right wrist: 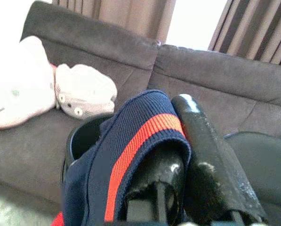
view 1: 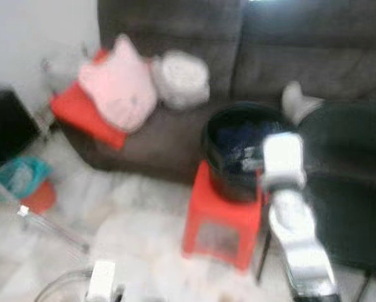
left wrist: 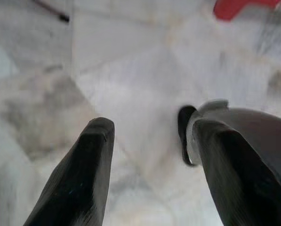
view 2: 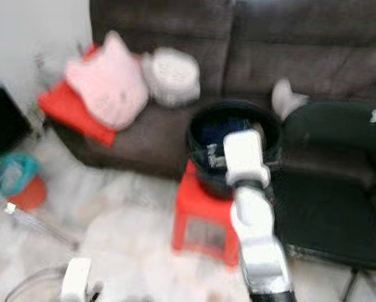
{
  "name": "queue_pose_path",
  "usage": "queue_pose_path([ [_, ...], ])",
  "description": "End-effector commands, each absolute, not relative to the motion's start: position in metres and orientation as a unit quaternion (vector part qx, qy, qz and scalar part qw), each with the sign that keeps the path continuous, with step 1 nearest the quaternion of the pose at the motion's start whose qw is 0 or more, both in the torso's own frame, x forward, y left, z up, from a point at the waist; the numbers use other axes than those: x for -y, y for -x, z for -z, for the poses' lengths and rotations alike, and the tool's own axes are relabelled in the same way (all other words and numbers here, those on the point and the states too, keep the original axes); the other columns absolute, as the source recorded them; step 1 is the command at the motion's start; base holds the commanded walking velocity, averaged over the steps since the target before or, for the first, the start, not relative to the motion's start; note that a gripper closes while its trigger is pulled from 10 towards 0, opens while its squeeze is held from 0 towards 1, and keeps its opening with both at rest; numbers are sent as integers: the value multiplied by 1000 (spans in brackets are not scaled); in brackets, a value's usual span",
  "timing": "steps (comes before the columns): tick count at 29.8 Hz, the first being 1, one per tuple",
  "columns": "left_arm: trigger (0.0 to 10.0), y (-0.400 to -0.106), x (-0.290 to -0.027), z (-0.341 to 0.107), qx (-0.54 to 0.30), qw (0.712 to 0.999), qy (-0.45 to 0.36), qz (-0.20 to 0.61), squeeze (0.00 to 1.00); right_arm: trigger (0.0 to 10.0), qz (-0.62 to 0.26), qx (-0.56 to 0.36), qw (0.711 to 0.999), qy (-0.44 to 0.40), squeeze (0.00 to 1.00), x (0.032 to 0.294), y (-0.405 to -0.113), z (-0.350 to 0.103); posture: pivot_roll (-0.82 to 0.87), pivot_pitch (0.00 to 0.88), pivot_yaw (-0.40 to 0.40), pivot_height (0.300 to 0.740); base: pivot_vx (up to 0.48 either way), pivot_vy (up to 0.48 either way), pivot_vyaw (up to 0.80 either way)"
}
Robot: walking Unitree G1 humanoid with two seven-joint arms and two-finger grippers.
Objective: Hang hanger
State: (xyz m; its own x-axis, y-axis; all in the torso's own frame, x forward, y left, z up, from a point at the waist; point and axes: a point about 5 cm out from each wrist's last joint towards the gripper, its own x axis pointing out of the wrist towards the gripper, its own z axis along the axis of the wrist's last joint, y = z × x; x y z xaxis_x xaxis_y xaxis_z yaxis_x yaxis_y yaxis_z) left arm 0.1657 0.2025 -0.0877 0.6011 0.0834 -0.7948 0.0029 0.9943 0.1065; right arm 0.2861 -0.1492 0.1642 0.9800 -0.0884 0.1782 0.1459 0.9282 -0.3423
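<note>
Right wrist view: the right gripper (right wrist: 178,141) is clamped on a navy garment (right wrist: 116,165) with a red stripe, the cloth draped over one black finger (right wrist: 211,155) and pinched against the other. Behind it sits a black bucket (right wrist: 81,136) before a dark grey sofa (right wrist: 215,80), where a white cushion (right wrist: 13,89) and a grey plush toy (right wrist: 84,89) lie toward 10 o'clock.

From the blurred head camera, the right arm (view 2: 250,207) reaches to the bucket (view 2: 203,141), which stands on a red stool (view 2: 200,220) on pale marble floor (view 2: 112,207). A dark chair (view 2: 332,189) is at 3 o'clock of the bucket.

The left gripper (left wrist: 145,165) hangs low over the floor (left wrist: 131,70), fingers spread apart and holding nothing. No hanger can be made out.
</note>
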Motion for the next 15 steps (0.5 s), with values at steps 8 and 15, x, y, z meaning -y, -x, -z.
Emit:
queue_pose_path([
  [8,10000,-181,-204,80,-425,903,-54,-23,0,10000,62,97,976,183,0,148,-287,-171,-68,0,24,740,-306,0,0],
  [15,10000,-181,-204,80,-425,903,-54,-23,0,10000,60,99,975,188,0,147,-287,-171,-66,0,23,740,-308,0,0],
])
